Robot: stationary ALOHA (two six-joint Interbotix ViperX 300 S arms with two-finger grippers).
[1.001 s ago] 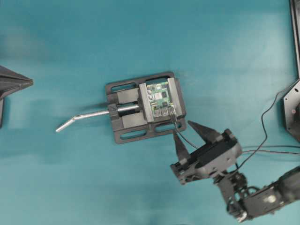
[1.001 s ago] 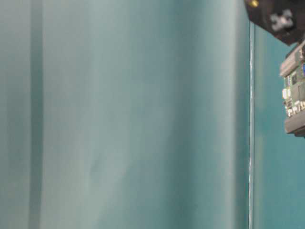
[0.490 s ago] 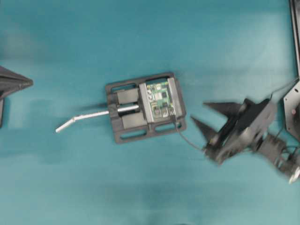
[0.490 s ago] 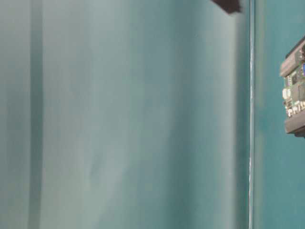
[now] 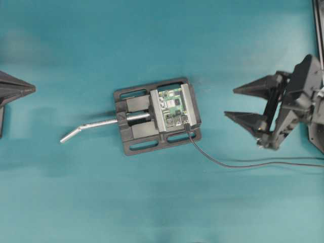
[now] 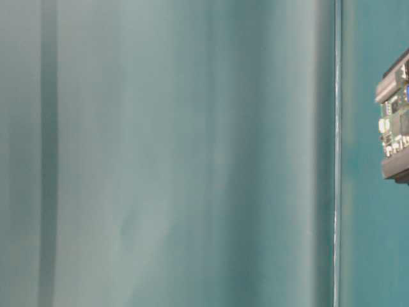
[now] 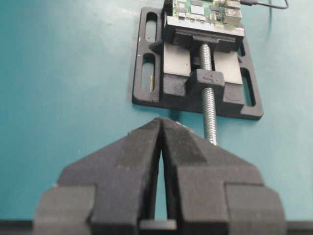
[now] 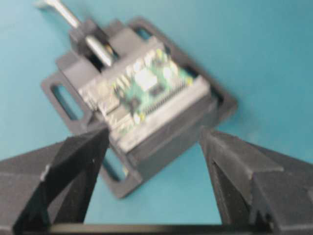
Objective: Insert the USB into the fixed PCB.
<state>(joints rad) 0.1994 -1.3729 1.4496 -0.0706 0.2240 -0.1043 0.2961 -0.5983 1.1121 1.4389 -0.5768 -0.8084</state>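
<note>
Overhead: black vise (image 5: 135,124) sits mid-table on the teal surface (image 5: 152,40), silver handle (image 5: 88,127) sticking out to its left w/ a bent end. The fixed PCB (image 5: 172,107), green board, is clamped in the vise toward its right side, port blocks along the near edge. The USB (image 5: 187,126) is at the PCB's near-right corner, tip up against the port edge; can't tell from here how deep it's seated. Its thin black cable (image 5: 243,165) curves off to the right, lying loose on the table and running out of frame. Right gripper (image 5: 242,104) is well apart from the vise, far right, jaws wide apart, holding nothing, tips pointing left toward the board. Right wrist view is blurred: PCB and vise show between the two spread fingers (image 8: 78,152). Left gripper (image 7: 161,128) at the left edge, jaws together, nothing between them; in its wrist view it's aimed at the vise screw (image 7: 208,98), PCB at the far end. Table-level view: only a sliver of board at right edge.
</note>
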